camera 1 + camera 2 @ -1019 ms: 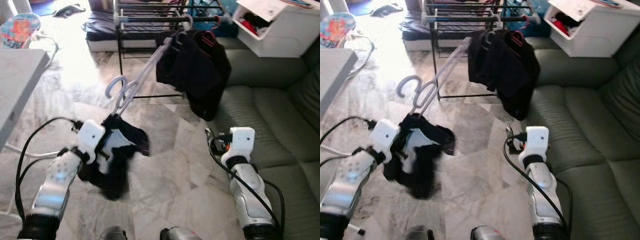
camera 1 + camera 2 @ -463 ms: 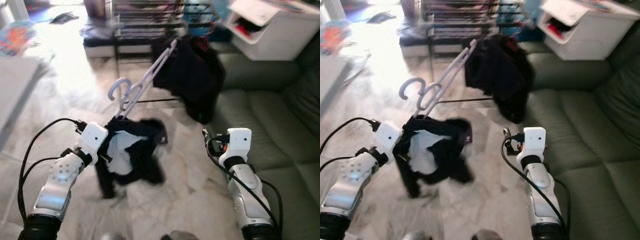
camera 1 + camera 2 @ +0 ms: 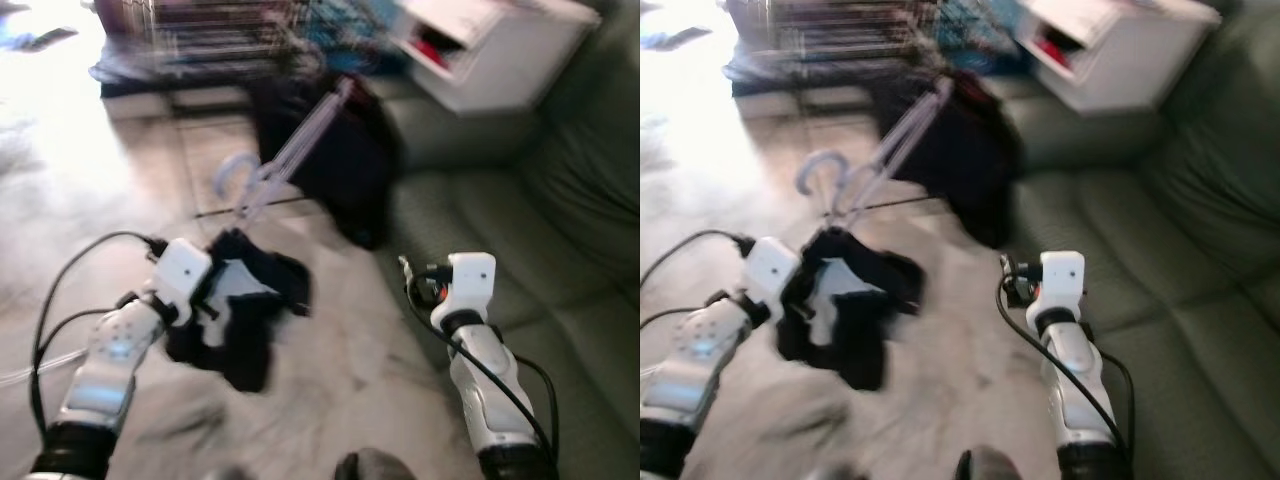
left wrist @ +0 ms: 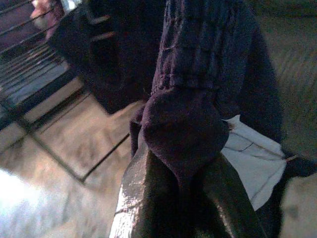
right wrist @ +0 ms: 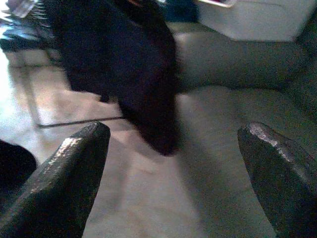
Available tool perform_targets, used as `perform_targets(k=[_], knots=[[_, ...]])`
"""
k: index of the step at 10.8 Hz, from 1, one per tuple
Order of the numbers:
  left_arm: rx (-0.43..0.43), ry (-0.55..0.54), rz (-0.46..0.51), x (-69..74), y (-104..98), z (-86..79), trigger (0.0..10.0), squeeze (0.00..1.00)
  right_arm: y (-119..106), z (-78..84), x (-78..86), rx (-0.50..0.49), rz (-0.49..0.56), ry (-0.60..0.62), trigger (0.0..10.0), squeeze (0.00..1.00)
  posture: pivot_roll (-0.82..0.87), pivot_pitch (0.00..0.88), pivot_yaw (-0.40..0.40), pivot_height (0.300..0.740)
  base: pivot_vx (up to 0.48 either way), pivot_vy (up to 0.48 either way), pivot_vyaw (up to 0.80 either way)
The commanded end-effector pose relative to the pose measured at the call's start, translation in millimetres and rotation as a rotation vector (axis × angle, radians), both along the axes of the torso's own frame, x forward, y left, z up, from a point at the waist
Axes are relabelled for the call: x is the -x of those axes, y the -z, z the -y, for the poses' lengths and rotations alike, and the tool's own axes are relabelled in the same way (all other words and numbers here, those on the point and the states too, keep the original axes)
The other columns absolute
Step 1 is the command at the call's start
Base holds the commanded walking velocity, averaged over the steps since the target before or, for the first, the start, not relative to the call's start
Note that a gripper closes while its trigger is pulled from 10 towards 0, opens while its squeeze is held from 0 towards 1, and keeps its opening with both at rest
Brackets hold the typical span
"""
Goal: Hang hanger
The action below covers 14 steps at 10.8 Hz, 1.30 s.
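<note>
Hanger carried toward the rack

The pale hanger (image 3: 275, 170), dark garment (image 3: 240, 315) dangling, rides in the left gripper (image 4: 181, 163), clamped on the cloth, short of the drying rack (image 3: 215, 35). The view has swung right since a second ago; hanging remains undone. Right gripper (image 5: 173, 163) gapes empty.

Both head views are smeared by motion blur, worst along the top, where the dark metal drying rack (image 3: 215, 35) dissolves into streaks. Strong glare whitens the upper left floor. The wrist views are dim and soft.
</note>
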State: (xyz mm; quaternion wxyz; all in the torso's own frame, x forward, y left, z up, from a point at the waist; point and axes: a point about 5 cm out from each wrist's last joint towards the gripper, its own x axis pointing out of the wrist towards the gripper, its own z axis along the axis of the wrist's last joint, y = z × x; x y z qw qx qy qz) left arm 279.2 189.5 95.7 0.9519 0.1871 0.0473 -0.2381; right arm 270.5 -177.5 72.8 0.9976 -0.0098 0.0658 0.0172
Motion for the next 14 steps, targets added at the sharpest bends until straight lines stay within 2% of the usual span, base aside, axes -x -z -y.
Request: perform_targets(k=[1, 3, 6, 8, 12, 14], knots=[[0.008, 0.035, 0.047, -1.4, -10, 7.1, 10.0, 0.0, -3, 3.5, -1.7, 0.001, 0.007, 0.009, 10.0, 0.0, -0.03, 0.036, -0.056, 0.74, 0.274, 0.0, 0.0], [-0.012, 0.051, 0.036, -0.3, -7, 6.7, 10.0, 0.0, -3, 2.8, -2.2, 0.005, 0.004, 0.005, 10.0, 0.0, -0.02, 0.04, -0.06, 0.74, 0.0, 0.0, 0.0], [-0.145, 0.118, -0.007, -0.6, 0, -1.0, 10.0, 0.0, -1, 3.6, -2.8, 0.011, -0.013, 0.005, 10.0, 0.0, -0.02, 0.041, -0.062, 0.74, 0.0, 0.0, 0.0], [-0.131, 0.079, -0.02, -5.7, -1, -6.8, 10.0, 0.0, -1, 4.0, -3.5, 0.011, -0.02, 0.013, 10.0, 0.0, -0.03, 0.041, -0.061, 0.74, 0.0, 0.0, -0.24], [-0.132, 0.086, -0.049, -3.0, 5, -5.5, 10.0, 0.0, 0, 4.1, -3.4, 0.014, -0.028, 0.01, 10.0, 0.0, -0.03, 0.047, -0.064, 0.74, 0.0, 0.0, -0.8], [-0.14, 0.092, -0.05, -2.7, 5, -5.3, 10.0, 0.0, 0, 4.0, -3.2, 0.012, -0.029, 0.01, 10.0, 0.0, -0.03, 0.05, -0.064, 0.74, 0.0, 0.322, -0.8]])
